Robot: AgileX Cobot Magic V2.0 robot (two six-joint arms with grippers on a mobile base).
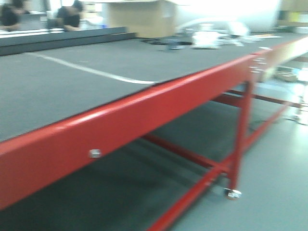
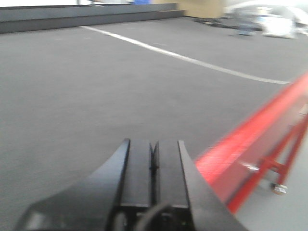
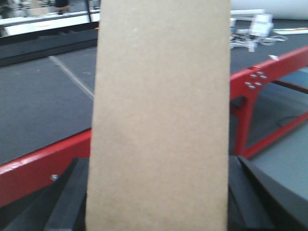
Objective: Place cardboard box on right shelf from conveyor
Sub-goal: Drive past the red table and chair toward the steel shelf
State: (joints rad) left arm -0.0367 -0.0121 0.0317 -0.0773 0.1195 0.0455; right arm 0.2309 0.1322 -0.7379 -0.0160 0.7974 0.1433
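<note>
Fig.: right hand (image 3: 161, 204) grips cardboard box (image 3: 161, 115) before red rail (image 3: 38, 171) of conveyor (image 1: 72, 91) | left hand (image 2: 154, 163) closed, empty, over conveyor | right shelf unseen | risk: box masks wrist view, may strike shelf lip, twist loose.

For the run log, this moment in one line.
right gripper: shut on plain tan cardboard box | left gripper: shut, empty, over dark grey belt

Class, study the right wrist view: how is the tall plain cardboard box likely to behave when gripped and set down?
The cardboard box is probably stiff: its face looks flat and undented in the right tool. Its smooth, unprinted surface might slip under a light grip. Tall and narrow, it seems apt to tip when stood on end.
</note>
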